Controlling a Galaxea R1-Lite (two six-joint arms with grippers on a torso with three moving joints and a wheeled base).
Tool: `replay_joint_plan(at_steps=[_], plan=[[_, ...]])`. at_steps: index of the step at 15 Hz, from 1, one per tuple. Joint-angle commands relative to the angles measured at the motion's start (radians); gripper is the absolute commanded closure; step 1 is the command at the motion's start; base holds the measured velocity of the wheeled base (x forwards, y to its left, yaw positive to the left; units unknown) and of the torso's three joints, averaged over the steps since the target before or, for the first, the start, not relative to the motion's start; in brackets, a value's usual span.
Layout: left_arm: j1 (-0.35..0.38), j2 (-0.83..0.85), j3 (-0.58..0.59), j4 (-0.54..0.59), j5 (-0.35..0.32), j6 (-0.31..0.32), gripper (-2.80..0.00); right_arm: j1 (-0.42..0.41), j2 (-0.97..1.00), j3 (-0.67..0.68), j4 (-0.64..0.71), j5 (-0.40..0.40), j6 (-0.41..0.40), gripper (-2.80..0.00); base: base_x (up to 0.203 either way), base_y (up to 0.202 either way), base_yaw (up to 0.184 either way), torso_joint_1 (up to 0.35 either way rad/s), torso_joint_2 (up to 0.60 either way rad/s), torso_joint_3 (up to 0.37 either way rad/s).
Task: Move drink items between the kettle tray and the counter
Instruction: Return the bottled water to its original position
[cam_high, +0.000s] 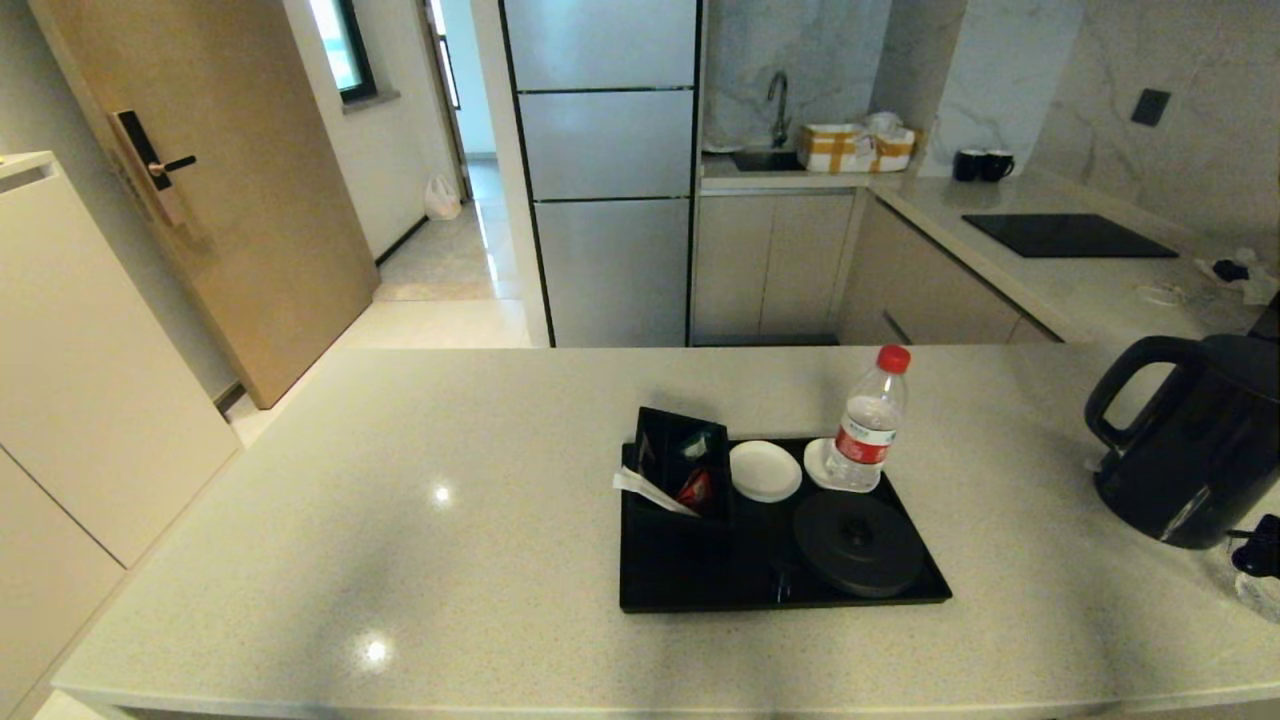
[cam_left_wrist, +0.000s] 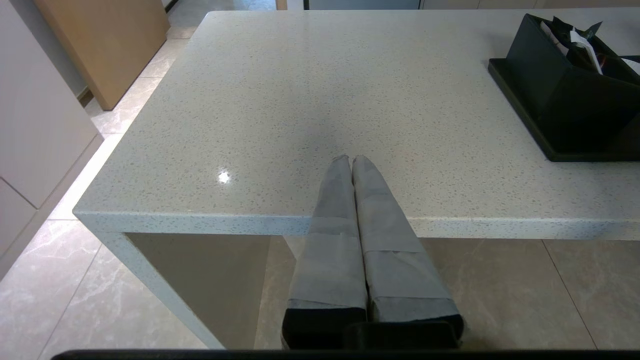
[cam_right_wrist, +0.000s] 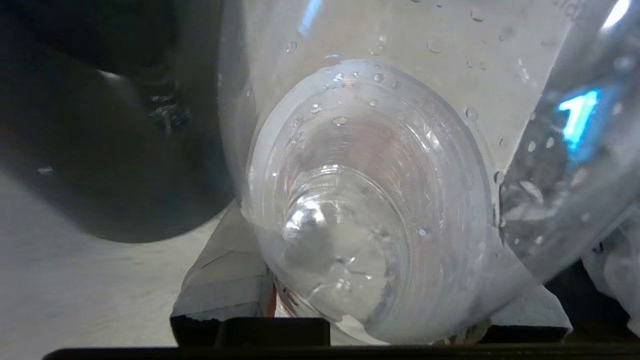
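A home kitchen is showing here: a tall fridge (cam_high: 607, 170) is standing beside a sink (cam_high: 765, 158) with a tap (cam_high: 778, 100), a cooktop (cam_high: 1066, 235) is lying in the counter (cam_high: 400, 540), and a door (cam_high: 200, 180) is standing at the left.

Left tool (cam_left_wrist: 352, 161), fingers together, hovers seemingly just above the counter (cam_left_wrist: 300, 100) edge.

Kettle (cam_high: 1200, 440) cut by head-view edge; held bottle (cam_right_wrist: 370, 200) blurred, hiding right hand (cam_right_wrist: 370, 300) fingers.

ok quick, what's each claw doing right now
left claw: shut, holding nothing, over the counter edge.
right claw: shut on a clear water bottle beside the kettle.
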Motion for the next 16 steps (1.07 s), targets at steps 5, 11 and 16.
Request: replay_joint_plan(at_steps=[5,11,16], plan=[[0.000,0.000,0.000,0.000,0.000,0.000,0.00,0.067,-0.531,0.022,0.385,0.104,0.008,0.00,0.000,0.000,0.000,0.000,0.00,0.000],[0.000,0.000,0.000,0.000,0.000,0.000,0.00,0.564,-0.941,-0.293,1.358,0.237,0.120,0.00,0.000,0.000,0.000,0.000,0.00,0.000],[0.000,0.000,0.000,0.000,0.000,0.000,0.00,0.848,-0.678,-0.463,1.356,0.286,0.143,0.00,0.000,0.000,0.000,0.000,0.00,0.000]])
